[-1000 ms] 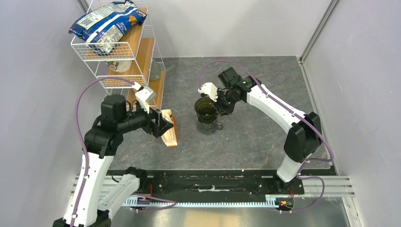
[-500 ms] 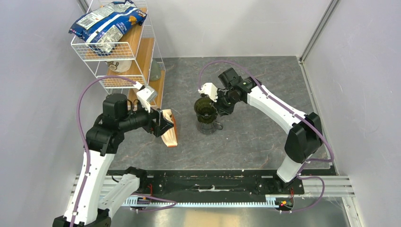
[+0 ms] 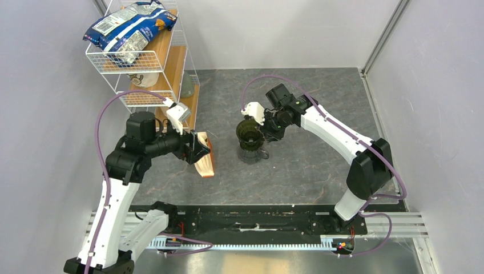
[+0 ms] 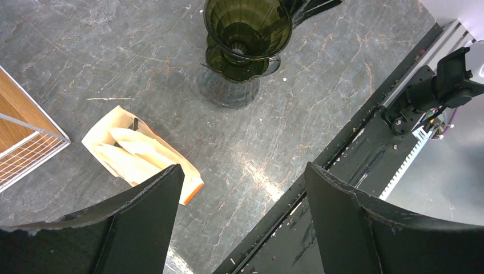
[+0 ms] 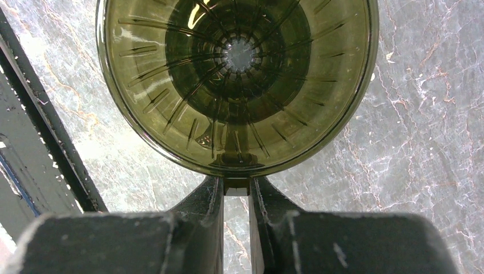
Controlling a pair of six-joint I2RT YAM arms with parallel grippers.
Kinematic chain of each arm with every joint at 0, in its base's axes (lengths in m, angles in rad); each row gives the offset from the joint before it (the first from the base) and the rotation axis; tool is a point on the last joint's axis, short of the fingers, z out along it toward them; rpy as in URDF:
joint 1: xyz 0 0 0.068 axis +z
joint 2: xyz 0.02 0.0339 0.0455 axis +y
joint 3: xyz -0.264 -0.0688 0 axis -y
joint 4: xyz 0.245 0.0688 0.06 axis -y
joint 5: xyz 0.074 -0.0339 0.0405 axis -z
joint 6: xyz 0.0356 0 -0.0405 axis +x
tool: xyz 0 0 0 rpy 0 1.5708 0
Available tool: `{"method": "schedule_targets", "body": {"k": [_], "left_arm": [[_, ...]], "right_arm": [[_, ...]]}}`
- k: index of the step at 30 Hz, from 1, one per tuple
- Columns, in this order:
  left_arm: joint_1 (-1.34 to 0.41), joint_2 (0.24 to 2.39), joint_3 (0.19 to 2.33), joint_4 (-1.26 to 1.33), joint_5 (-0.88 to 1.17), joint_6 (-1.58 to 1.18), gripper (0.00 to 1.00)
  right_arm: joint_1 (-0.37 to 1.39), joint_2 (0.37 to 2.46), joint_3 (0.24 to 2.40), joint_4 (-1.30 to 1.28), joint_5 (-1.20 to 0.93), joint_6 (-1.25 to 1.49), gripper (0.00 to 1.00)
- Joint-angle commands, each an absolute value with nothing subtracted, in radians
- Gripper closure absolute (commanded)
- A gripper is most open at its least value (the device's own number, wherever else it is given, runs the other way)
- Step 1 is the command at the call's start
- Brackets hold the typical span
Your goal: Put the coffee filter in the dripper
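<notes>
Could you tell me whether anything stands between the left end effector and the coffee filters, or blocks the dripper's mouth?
Nothing visible does. The open left end effector hangs above the coffee filters lying exposed in their packet, and the dripper, gripped by the right end effector, is empty.

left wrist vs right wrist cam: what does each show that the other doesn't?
Left wrist only: the open left hand, the tan filter packet lying on the table, the glass cup under the dripper, a shelf corner. Right wrist only: the right hand pinching the dripper by its handle, seen close. Both: the dripper, with no filter in it, and the grey table.
</notes>
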State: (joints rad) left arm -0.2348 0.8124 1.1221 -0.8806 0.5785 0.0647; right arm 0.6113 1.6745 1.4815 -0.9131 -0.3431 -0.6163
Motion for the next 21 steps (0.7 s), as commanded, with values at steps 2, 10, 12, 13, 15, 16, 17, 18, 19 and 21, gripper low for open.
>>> {"method": "schedule_targets", "body": {"k": [2, 10, 12, 13, 15, 16, 17, 18, 19, 21], "left_arm": [[-0.229, 0.817, 1.118, -0.847, 0.588, 0.063, 0.14], [-0.229, 0.815, 1.099, -0.837, 0.584, 0.062, 0.15], [-0.229, 0.814, 1.097, -0.835, 0.586, 0.061, 0.15], [-0.229, 0.815, 1.097, -0.833, 0.586, 0.061, 0.15], [-0.229, 0.820, 1.098, -0.833, 0.586, 0.063, 0.15], [-0.229, 0.820, 1.098, -0.833, 0.586, 0.062, 0.15], [-0.229, 0.823, 1.100, -0.832, 0.586, 0.061, 0.15], [-0.229, 0.825, 1.101, -0.831, 0.588, 0.061, 0.15], [-0.229, 0.825, 1.101, -0.830, 0.588, 0.061, 0.15], [-0.228, 0.827, 1.103, -0.830, 0.589, 0.058, 0.15]], "right_arm": [[0.615, 1.629, 1.478, -0.913, -0.376, -0.599, 0.85], [0.618, 1.598, 1.473, -0.903, -0.384, -0.571, 0.87], [0.622, 1.594, 1.467, -0.899, -0.385, -0.569, 0.87], [0.626, 1.594, 1.465, -0.896, -0.382, -0.568, 0.87], [0.630, 1.593, 1.458, -0.893, -0.379, -0.566, 0.87], [0.630, 1.594, 1.453, -0.889, -0.375, -0.565, 0.87], [0.630, 1.591, 1.448, -0.883, -0.374, -0.565, 0.87], [0.630, 1.590, 1.441, -0.876, -0.370, -0.565, 0.87], [0.631, 1.589, 1.436, -0.872, -0.364, -0.565, 0.86], [0.632, 1.593, 1.427, -0.862, -0.358, -0.563, 0.85]]}}
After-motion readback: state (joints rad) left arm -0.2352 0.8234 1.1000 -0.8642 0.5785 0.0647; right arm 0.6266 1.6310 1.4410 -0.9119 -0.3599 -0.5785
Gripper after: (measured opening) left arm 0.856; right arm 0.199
